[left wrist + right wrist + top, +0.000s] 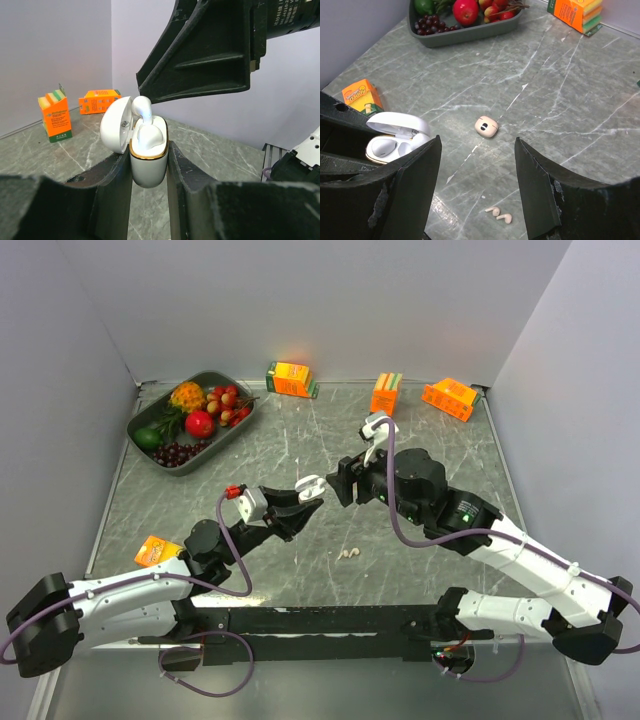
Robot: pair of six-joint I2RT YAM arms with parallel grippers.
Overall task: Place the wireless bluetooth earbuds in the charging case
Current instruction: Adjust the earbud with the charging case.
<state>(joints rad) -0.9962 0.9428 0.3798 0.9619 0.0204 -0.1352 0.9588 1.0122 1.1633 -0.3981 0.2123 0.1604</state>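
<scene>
Grey marbled desk [300,570] carries two loose earbuds [348,553] between the arms, near the front. They are tiny, light, slick hard plastic, likely to skid or pop free, so pinch across the bulb and leave the stem clear. A white earbud [142,107] sits in the open charging case [148,160], clamped firmly by the left gripper [148,172]. Close by, the right gripper [477,150] hangs wide apart, empty.

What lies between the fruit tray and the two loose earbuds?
A small beige rounded piece, nothing else; only the right wrist view shows it.
</scene>
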